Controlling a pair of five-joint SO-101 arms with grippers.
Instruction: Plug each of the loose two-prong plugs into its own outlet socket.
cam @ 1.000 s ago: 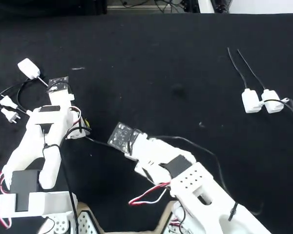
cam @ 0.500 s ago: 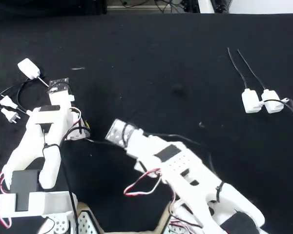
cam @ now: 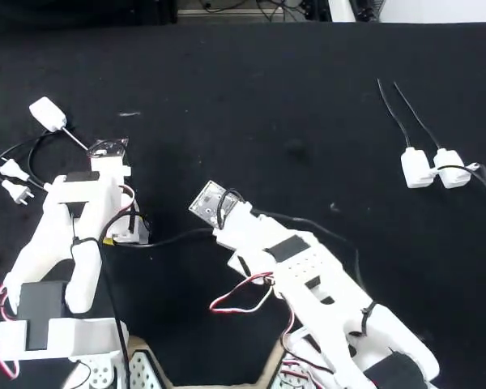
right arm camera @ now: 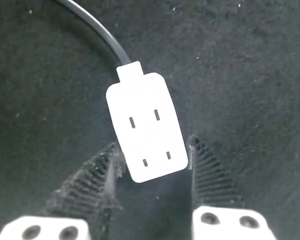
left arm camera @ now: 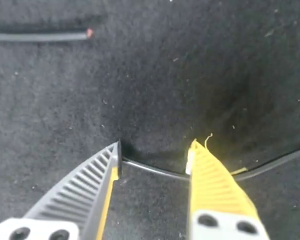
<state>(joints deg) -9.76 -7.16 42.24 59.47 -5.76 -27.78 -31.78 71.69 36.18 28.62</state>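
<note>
The outlet socket (right arm camera: 146, 135) is bracketed between the parted fingers of the right gripper (right arm camera: 153, 146); grasping is judged in hand; closing squarely on its sides is called for next.

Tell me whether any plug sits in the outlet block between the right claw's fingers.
No, all four slots of the outlet block are empty.
</note>
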